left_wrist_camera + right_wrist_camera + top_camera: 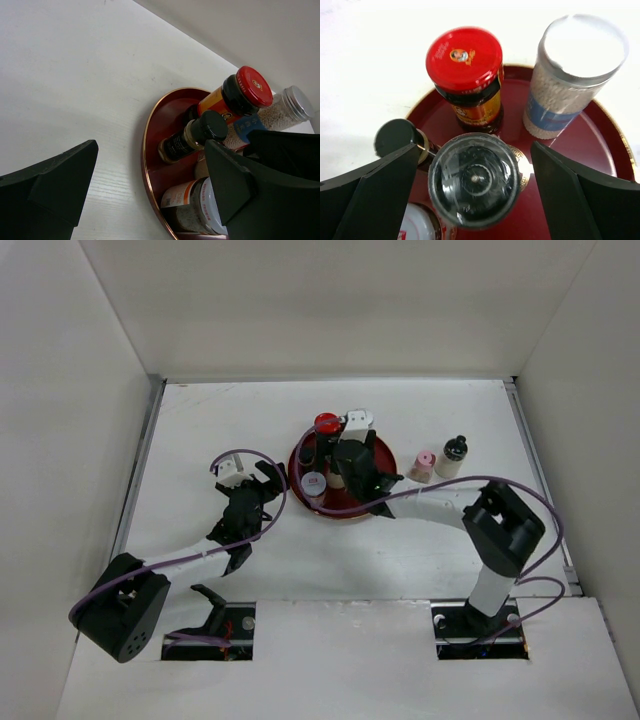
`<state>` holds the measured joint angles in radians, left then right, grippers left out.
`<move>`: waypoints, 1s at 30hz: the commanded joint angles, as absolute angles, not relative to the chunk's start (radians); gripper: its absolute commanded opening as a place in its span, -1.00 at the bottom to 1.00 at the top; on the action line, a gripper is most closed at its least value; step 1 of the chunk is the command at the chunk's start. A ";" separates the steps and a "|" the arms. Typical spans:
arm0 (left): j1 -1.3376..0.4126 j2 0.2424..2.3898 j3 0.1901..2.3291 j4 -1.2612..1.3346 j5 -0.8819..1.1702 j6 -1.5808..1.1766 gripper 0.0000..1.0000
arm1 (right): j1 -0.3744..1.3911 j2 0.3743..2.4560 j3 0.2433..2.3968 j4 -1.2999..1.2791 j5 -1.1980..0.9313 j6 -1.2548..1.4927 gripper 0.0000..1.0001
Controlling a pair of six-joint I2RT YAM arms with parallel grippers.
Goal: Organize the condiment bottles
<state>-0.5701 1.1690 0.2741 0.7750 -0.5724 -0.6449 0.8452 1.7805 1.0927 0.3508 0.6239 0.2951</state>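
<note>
Several condiment bottles stand on the round dark-red tray [382, 452]. They are a red-capped jar [464, 60], a tall white shaker with a blue band and silver cap [582, 47], a small black-capped bottle [395, 137], a white-lidded jar [420, 225] and a clear-topped grinder [475, 185]. My right gripper [474, 150] is open, with one finger on each side of the grinder and small gaps showing. My left gripper [150, 147] is open and empty at the tray's left rim [145, 165]. A pink-capped bottle [424, 464] and a black-capped bottle [453, 455] stand on the table right of the tray.
White walls enclose the table on three sides. My right arm [440, 505] reaches across from the near right to the tray. My left arm [190, 560] lies along the near left. Bare table [230, 420] lies left of and behind the tray.
</note>
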 commanded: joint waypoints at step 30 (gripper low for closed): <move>-0.545 1.123 0.250 0.830 -0.594 -0.658 0.76 | 0.412 1.502 0.850 0.156 0.620 0.428 -0.10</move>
<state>-0.5503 1.1454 0.2581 0.7773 -0.5838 -0.6491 0.4072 1.5436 0.8143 0.1043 0.6132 0.4152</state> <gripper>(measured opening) 0.883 0.577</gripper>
